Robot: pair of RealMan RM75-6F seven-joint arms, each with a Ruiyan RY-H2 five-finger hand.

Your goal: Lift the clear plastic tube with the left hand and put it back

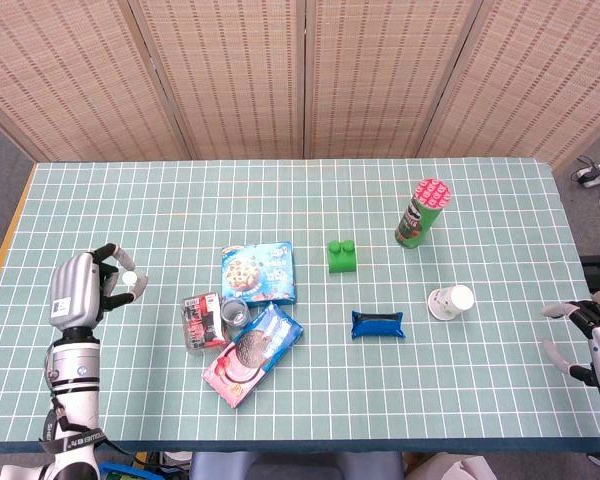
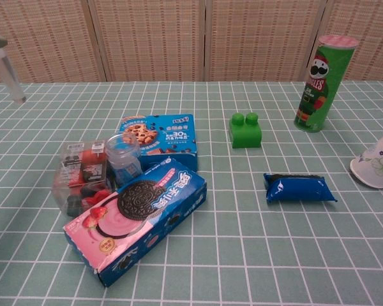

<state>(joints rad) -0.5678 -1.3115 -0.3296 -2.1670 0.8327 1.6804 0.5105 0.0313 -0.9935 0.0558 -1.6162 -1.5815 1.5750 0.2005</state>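
A clear plastic tube (image 2: 6, 71) is held aloft over the left side of the green checked worktop (image 1: 480, 400), pinched near its capped top between the thumb and fingers of the left hand (image 1: 78, 289), with its rounded lower end hanging free and tilted slightly to the right in the chest view. From the head view only the white cap of the tube is seen, end-on, beside the fingertips. The tube is kept well apart from the cluster to its right: a blue cookie box (image 1: 259, 272), a small clear box of red and black items (image 1: 202, 320), a small jar (image 2: 123, 155) and a pink-and-blue biscuit box (image 1: 252, 353). Further right, a green block (image 1: 342, 256), a dark blue packet (image 1: 378, 325), a green crisp can (image 1: 421, 213) and an upside-down paper cup (image 1: 450, 301) are spread across the worktop. The right hand (image 1: 592, 330) is seen at the near right edge, empty, its fingers apart. The tube is judged to be light, stiff and smooth-walled, so it may slip or swing in a loose pinch; a hold just under the cap, where the rim gives a stop, is judged the safest. The lift appears done, and the setting down is not yet made.
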